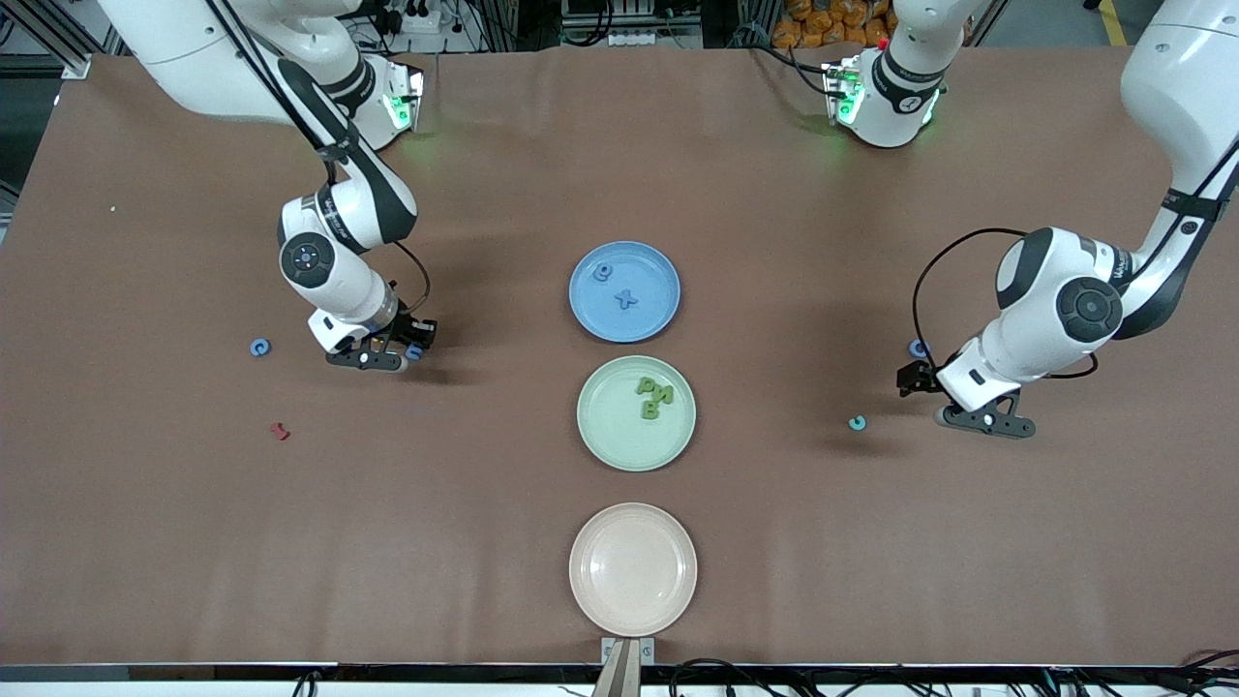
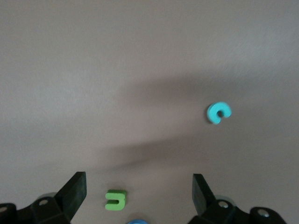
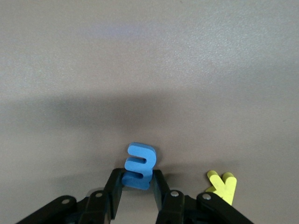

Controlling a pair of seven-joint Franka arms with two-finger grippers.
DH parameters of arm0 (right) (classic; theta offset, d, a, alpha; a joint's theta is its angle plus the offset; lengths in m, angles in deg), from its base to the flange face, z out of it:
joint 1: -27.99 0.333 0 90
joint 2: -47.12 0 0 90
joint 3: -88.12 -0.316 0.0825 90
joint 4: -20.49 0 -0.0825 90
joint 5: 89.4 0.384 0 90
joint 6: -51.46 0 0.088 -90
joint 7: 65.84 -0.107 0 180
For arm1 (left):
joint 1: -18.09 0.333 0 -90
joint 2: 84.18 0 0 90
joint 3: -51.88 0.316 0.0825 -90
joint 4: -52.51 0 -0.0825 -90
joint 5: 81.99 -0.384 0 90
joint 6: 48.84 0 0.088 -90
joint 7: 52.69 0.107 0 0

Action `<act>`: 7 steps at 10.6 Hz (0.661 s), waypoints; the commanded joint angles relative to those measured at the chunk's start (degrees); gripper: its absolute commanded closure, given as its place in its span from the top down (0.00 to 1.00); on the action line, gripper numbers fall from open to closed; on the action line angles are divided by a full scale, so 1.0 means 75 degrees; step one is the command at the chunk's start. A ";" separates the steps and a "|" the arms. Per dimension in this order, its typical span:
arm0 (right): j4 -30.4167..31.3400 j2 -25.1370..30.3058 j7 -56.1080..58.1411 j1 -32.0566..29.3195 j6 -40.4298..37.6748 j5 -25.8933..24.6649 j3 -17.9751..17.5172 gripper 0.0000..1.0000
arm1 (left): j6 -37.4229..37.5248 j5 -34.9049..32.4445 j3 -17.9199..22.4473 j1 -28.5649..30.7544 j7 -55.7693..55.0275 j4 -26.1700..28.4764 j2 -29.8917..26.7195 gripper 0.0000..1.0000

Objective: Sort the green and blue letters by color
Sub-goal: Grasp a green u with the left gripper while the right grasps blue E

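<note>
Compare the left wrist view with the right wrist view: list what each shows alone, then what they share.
Only the left wrist view: a cyan letter, a green letter lying between the left gripper's wide-open jaws, and the edge of a blue piece at the picture's border.

Only the right wrist view: the right gripper, jaws closed on a blue letter, with a yellow letter beside it.

Both: the brown table surface and the view's own black jaws.

arms: glossy white shells, dark grey joint bands
cables: black, looping along each forearm
bases: green lights
end effectors: black fingers, silver screws, on right (image 3: 138,186) and left (image 2: 138,193)
</note>
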 commanded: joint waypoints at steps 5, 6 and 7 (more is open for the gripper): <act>0.0130 -0.0054 -0.0050 -0.0073 0.0090 -0.0269 0.0190 0.32 | -0.0247 -0.1867 -0.0112 0.0689 0.0103 0.0861 0.0281 0.87; 0.0130 -0.0055 -0.0050 -0.0073 0.0090 -0.0269 0.0190 0.29 | -0.0247 -0.1926 -0.0100 0.0701 0.0114 0.0873 0.0292 0.86; 0.0130 -0.0043 -0.0050 -0.0073 0.0090 -0.0269 0.0190 0.27 | -0.0247 -0.1938 -0.0030 0.0759 0.0126 0.0874 0.0304 0.85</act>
